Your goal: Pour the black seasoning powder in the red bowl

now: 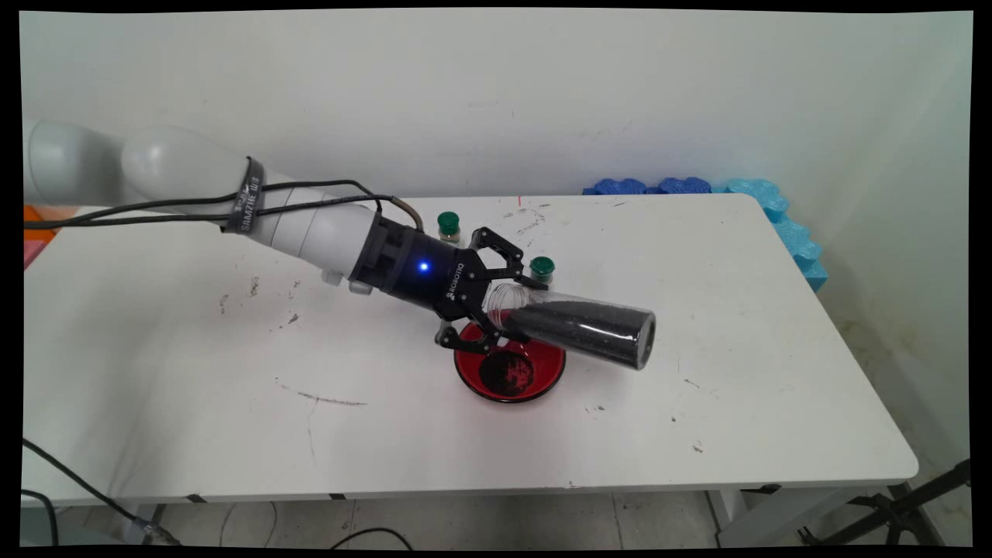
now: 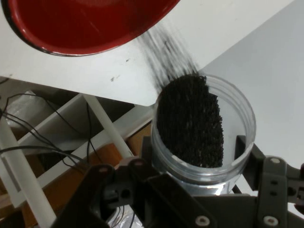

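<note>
My gripper (image 1: 521,311) is shut on a clear plastic bottle (image 1: 589,329) partly filled with black grains, gripping it near its threaded mouth. The bottle lies tilted almost flat over a red bowl (image 1: 545,378) in the middle of the table. A dark heap of grains (image 1: 507,373) lies in the bowl. In the hand view the bottle (image 2: 204,123) sits between the fingers (image 2: 242,147). A thin stream of grains (image 2: 166,47) falls from its rim toward the red bowl (image 2: 85,23) at the top.
Two small bottles with green caps (image 1: 448,225) (image 1: 542,268) stand just behind the gripper. Blue foam pieces (image 1: 783,217) line the table's back right corner. The white table (image 1: 736,403) bears dark scuffs. Cables hang from the arm.
</note>
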{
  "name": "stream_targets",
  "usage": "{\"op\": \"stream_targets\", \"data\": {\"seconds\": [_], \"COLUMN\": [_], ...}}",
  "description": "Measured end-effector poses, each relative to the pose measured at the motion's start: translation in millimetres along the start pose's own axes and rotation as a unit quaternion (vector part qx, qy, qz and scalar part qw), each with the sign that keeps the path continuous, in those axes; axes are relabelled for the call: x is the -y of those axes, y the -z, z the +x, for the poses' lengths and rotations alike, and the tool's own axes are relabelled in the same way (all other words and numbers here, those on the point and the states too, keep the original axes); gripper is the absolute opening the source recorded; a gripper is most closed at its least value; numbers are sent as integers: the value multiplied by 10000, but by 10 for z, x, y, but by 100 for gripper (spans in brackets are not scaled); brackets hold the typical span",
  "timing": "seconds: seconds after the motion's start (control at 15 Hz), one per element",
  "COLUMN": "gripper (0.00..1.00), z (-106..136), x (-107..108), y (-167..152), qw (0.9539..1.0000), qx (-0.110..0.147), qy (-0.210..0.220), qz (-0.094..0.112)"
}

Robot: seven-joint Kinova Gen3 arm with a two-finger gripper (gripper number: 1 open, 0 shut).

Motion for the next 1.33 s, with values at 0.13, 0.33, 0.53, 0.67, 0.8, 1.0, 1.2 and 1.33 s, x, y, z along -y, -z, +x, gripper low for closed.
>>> {"op": "stream_targets", "data": {"seconds": [0.13, 0.33, 0.53, 0.67, 0.8, 1.0, 1.2, 1.33], "gripper": [0, 0, 0, 0, 0, 0, 0, 0], "z": [-1, 3, 17, 34, 60, 101, 133, 156], "x": [-1, 1, 15, 25, 35, 42, 44, 48], "y": [-6, -17, -18, -13, -7, -3, -1, 4], "qw": [10000, 9999, 9998, 9997, 9995, 9994, 9992, 9991], "qx": [31, 91, 146, 164, 179, 202, 226, 238], "qy": [21, 61, 117, 157, 195, 238, 264, 272], "qz": [-25, -70, -110, -132, -153, -175, -195, -204]}}
